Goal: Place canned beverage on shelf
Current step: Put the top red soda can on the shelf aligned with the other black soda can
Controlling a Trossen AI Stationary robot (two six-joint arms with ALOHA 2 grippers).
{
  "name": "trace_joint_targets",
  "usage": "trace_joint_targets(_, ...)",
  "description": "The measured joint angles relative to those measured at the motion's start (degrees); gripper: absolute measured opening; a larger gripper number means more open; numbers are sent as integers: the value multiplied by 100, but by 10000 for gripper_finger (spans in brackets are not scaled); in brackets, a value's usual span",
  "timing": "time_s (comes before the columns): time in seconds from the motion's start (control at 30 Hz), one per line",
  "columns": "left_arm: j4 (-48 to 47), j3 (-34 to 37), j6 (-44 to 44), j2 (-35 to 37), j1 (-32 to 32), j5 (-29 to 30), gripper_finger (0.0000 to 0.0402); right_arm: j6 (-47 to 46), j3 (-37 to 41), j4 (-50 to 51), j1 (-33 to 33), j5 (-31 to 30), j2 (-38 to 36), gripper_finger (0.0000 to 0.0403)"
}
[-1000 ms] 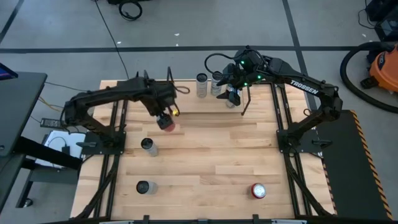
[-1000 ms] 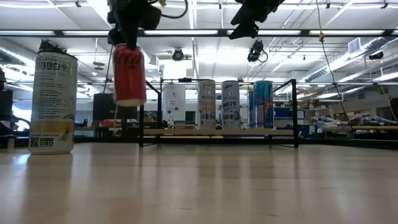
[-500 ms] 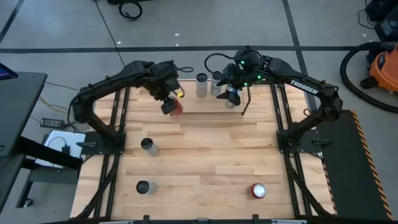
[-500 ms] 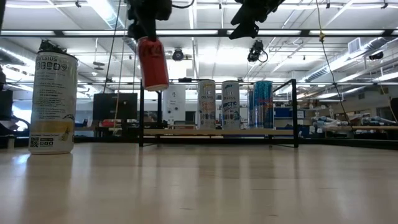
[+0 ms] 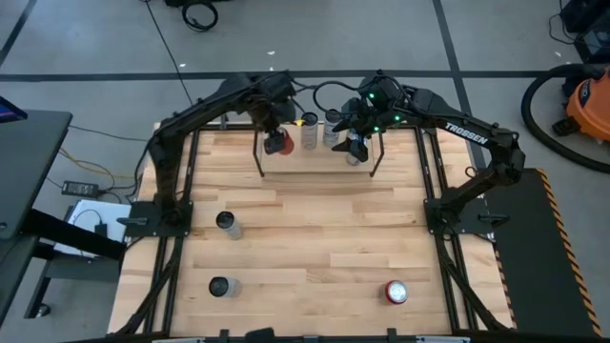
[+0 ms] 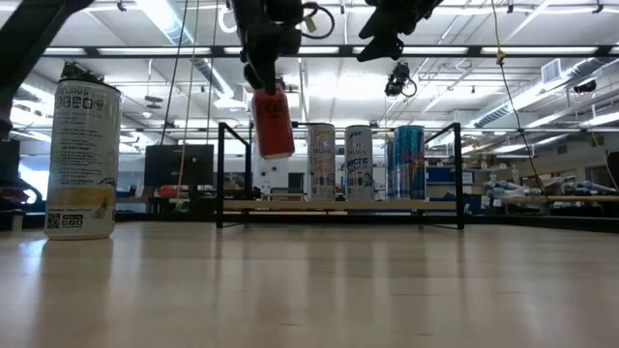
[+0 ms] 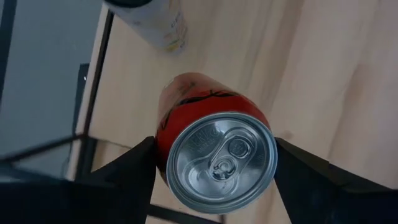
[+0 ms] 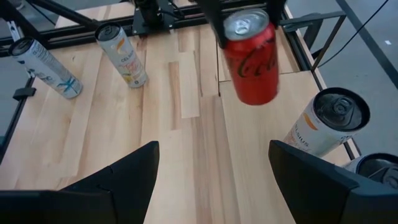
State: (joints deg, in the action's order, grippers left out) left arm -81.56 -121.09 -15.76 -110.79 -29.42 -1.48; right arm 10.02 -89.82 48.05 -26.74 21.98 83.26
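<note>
Jaws of the left gripper (image 7: 214, 165) are clamped on the red can (image 5: 277, 143), one dark finger pressing each side of it in the left wrist view, so we have a firm hold high in the air. In the low view the can hangs tilted, upper centre of the frame, above and just left of the three cans already lined up on the shelf (image 6: 338, 205). From above, it sits at the top centre of the frame, beside the white can (image 5: 309, 131) at the left end of that row.

We judge the open slot is the one at the shelf's left end, inside the black rod frame (image 6: 221, 174). To do this well we'd square the can upright first, come down straight between the rod and the white can, and let go only once the base rests flat on the wood.

Jaws of the right gripper (image 5: 355, 145) stand partly apart with nothing in them, waiting over the right part of the shelf.

Against a second ago, we've carried the can a short way: it was out over the upper left of the tabletop, and now it's up at the shelf. The right arm hasn't budged.
</note>
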Motion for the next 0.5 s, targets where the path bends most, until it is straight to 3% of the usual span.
trace_joint_targets(0.3,-78,-89,-1044,-489,-414,-21,277,0,0,163,4,2,0,312)
trace_joint_targets(0.5,-65,-88,-1199,-812,-750,-251,277,4,1,168,4,1,0,312)
